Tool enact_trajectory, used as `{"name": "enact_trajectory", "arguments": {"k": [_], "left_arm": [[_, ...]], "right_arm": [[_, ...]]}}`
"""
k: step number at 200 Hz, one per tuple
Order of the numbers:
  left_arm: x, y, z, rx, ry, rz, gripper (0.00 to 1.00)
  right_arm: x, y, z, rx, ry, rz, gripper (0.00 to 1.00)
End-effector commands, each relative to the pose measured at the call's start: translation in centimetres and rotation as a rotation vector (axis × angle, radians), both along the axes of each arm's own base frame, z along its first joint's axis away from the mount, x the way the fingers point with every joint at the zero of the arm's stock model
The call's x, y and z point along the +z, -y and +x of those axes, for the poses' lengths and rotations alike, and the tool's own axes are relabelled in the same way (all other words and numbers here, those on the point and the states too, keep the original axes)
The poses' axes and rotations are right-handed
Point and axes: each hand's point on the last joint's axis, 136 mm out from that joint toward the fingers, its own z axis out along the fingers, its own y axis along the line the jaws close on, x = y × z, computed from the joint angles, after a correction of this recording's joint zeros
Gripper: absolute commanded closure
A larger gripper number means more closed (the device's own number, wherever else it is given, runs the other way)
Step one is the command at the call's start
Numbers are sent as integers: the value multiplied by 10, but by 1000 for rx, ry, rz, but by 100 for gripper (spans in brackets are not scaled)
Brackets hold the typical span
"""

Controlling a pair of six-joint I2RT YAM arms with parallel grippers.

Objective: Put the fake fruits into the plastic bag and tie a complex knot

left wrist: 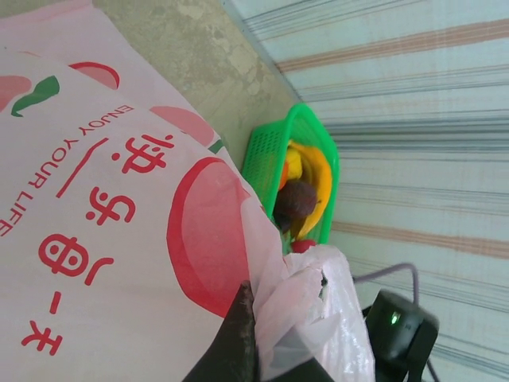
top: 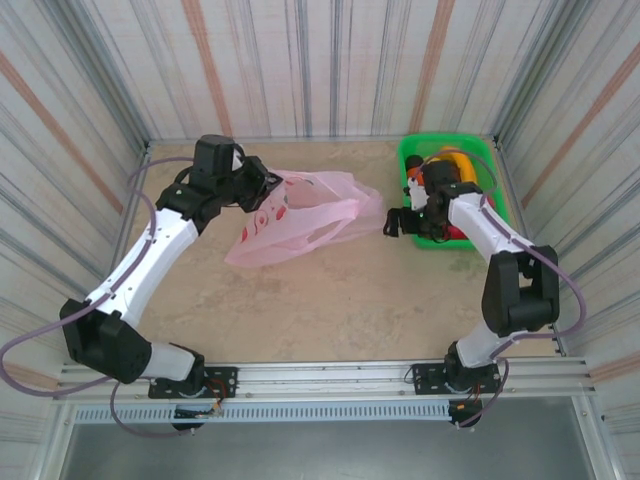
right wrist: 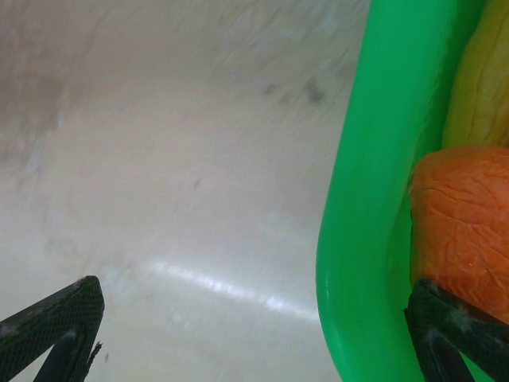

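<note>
The plastic bag (top: 300,222), thin and pink with red peach pictures and red writing, hangs from the left pincer down onto the table (top: 330,300). One end of it is in the left pincer (top: 268,186), which is closed on a bunch of the pink film. The rest of the bag spreads away from this pincer toward the middle of the table. In the left wrist view the dark fingers (left wrist: 241,334) pinch crumpled plastic, and the printed side of the bag stretches out ahead of them. The fake fruits (top: 452,165) are not in the bag. They lie in the green basket (top: 412,150), well apart from the left pincer, at the far right side of the table. Beyond the left pincer one can see in the basket a yellow banana (left wrist: 320,179), a dark brown fruit (left wrist: 296,199) and a red piece (left wrist: 302,245). The right pincer (top: 400,222) is wide open and holds nothing; it is at the left side of the basket. In the right wrist view the green rim (right wrist: 362,199) stands between its two fingers: one finger (right wrist: 56,326) is over the bare table, the other is inside the basket, just under an orange fruit (right wrist: 461,215). I cannot tell if this finger touches the orange fruit.
</note>
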Motion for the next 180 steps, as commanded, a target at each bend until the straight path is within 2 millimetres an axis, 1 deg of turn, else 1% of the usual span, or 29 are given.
{"name": "enact_trajectory", "arguments": {"k": [1, 21, 42, 57, 65, 89, 123, 140, 163, 180], "left_arm": [[10, -13, -7, 21, 37, 23, 100], [12, -15, -7, 27, 44, 27, 100], [12, -16, -7, 31, 40, 25, 100], [11, -16, -6, 34, 40, 23, 100], [11, -17, -6, 38, 40, 23, 100], [14, -17, -6, 35, 44, 27, 100], [12, -18, -8, 37, 36, 27, 100], [11, -21, -8, 50, 36, 35, 100], [9, -28, -7, 78, 32, 20, 100], [8, -33, -7, 102, 34, -1, 100]], "right_arm": [[-6, -22, -59, -2, -155, 76, 0], [-8, -29, -85, -2, -176, 83, 0], [-9, -39, -107, -3, -189, 114, 0], [-8, -41, -116, -8, -185, 123, 0], [-5, -40, -117, -11, -178, 121, 0], [8, -32, -111, -23, -121, 82, 0], [37, -26, -96, -45, -40, 72, 1], [55, -21, -85, -71, 12, 69, 0], [77, -8, -69, -124, 92, 37, 1], [86, 5, -56, -184, 124, 43, 1]]}}
